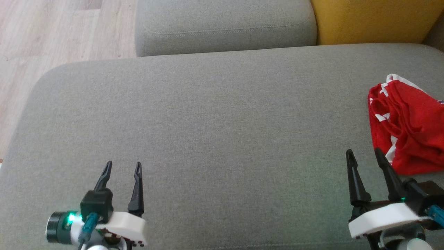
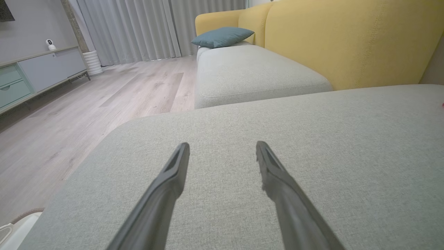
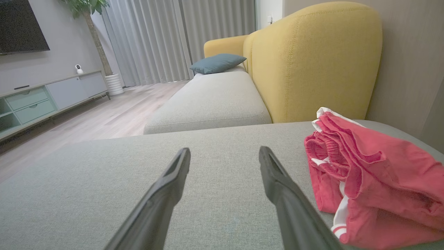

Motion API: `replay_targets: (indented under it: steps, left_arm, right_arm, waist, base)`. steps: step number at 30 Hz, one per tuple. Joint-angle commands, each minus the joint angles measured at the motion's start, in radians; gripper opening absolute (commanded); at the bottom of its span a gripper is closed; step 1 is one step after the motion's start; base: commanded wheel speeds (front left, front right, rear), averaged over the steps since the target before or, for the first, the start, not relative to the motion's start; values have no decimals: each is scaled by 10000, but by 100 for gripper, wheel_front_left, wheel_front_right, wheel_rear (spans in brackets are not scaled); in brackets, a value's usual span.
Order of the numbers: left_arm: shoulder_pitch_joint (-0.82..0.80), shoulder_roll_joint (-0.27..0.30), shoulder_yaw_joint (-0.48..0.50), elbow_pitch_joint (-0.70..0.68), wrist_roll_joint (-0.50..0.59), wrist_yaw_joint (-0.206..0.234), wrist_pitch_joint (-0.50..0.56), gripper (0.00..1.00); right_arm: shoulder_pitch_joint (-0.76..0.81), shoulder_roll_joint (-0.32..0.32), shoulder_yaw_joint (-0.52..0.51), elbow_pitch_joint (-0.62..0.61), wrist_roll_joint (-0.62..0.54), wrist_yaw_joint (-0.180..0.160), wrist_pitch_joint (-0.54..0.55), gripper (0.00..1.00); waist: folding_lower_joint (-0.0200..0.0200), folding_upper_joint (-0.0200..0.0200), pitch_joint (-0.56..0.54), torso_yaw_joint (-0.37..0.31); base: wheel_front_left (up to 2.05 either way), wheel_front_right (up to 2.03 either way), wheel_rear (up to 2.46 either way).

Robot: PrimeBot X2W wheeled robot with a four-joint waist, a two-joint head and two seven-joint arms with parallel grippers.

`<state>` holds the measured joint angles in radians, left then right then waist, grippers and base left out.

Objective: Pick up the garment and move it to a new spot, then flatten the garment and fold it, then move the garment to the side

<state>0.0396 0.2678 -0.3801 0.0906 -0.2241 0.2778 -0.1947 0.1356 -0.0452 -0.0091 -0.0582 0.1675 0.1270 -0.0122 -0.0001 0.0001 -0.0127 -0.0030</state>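
The garment (image 1: 407, 125) is a crumpled red piece with white trim, lying bunched at the right edge of the grey couch seat (image 1: 215, 132). In the right wrist view the garment (image 3: 374, 177) sits just right of my fingers. My right gripper (image 1: 364, 154) stands open at the lower right, its tips a short way left of the garment's near edge and not touching it. At the lower left my left gripper (image 1: 123, 165) is open too, far from the garment, with nothing between its fingers (image 2: 173, 173). Both hover low over the bare cushion.
A second grey cushion (image 1: 225, 26) adjoins the far side, with the yellow backrest (image 1: 374, 19) at the back right. Wooden floor (image 1: 41, 38) lies beyond the seat's left edge. A teal pillow (image 3: 216, 62) rests farther along the couch, and a low cabinet (image 3: 41, 100) lines the wall.
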Motion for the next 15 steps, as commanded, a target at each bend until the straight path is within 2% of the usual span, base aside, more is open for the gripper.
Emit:
replay_targets:
  steps: [1, 15]
  left_arm:
    - [-387, 208, 316, -382, -2, 84, -14, 100]
    - [-445, 280, 251, -450, -13, 176, -13, 100]
  right_arm:
    - [-241, -51, 208, -405, 46, 37, 12, 100]
    - [-244, -51, 235, -422, 84, 37, 37, 100]
  waist:
    - [1, -1, 4, -1]
    - [1, -1, 17, 21]
  base:
    - [0, 0, 0]
    - [0, 0, 0]
